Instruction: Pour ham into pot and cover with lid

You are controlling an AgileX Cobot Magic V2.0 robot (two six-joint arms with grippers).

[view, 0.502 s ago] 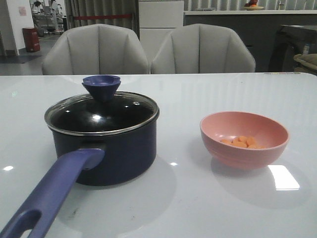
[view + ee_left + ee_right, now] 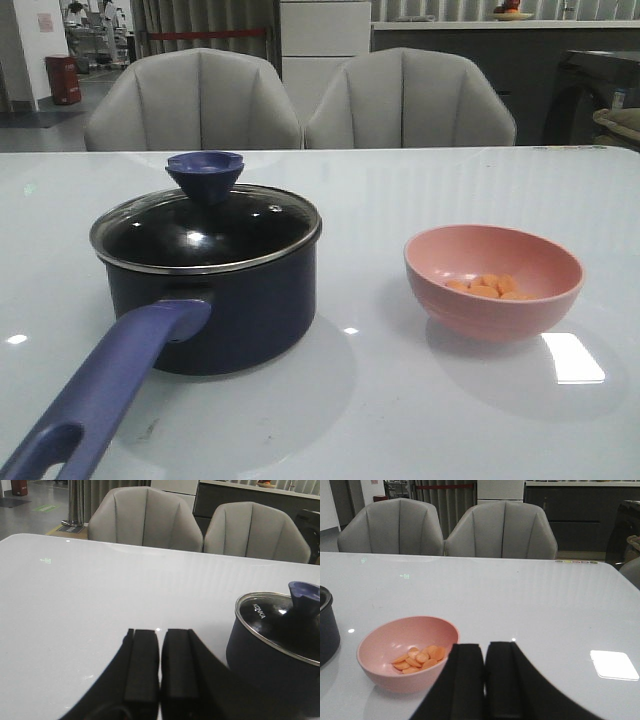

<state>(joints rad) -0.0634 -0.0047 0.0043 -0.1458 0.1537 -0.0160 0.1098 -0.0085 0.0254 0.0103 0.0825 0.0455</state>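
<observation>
Both claws, left claw [image 2: 160,680] and right claw [image 2: 485,680], sit clenched and empty near the tabletop's [image 2: 400,420] front edge; lid [image 2: 205,230] covers pot [image 2: 240,310], ham [image 2: 487,287] waits in pink bowl [image 2: 520,310] toward the right edge.

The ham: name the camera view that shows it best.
The right wrist view. It looks down into the pink bowl, so the ham shows as separate orange pieces. The front view sits lower, and the bowl's near wall hides part of the ham. The left wrist view shows none of it.
</observation>
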